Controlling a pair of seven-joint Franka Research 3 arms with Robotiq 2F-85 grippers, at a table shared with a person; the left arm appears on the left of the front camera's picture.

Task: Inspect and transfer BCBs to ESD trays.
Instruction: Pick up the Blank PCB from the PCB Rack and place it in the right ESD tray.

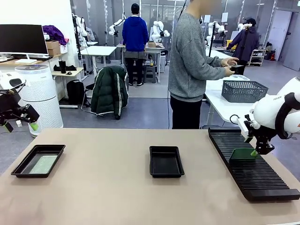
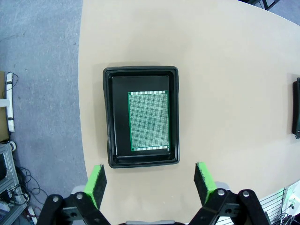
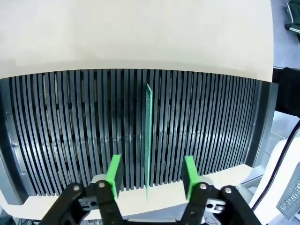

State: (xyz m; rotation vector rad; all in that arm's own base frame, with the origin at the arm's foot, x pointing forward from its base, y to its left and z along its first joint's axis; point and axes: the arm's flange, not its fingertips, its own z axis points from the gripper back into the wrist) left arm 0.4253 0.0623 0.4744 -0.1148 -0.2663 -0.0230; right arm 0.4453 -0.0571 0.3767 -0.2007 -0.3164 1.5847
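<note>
Over at the long black rack [image 1: 262,180], one green board [image 3: 149,122] stands up on its edge in a slot. The right hand [image 3: 151,177] hangs just above it, with a green pad on each side. The pads [image 3: 114,174] are not very far apart, but I can see a gap on both sides of the board. So this hand holds nothing yet.

The left hand [image 2: 152,180] is spread wide and empty. It looks down on the left tray [image 2: 107,117] from higher up. A second board [image 2: 148,120] lies flat on that tray's floor. The middle tray [image 1: 167,175] on the counter [image 1: 103,197] has nothing in it, so I think the green board in the rack is meant to go there.

The board looks thin, light and stiff. It won't bend much, but its smooth faces could slip. I would pinch it on its two flat faces, near the top edge and in the middle. Then I would lift it straight up so it doesn't scrape or jam in the slot. It needs no hard squeeze. I would lay it down gently, because a thin board like that could crack or scratch.
</note>
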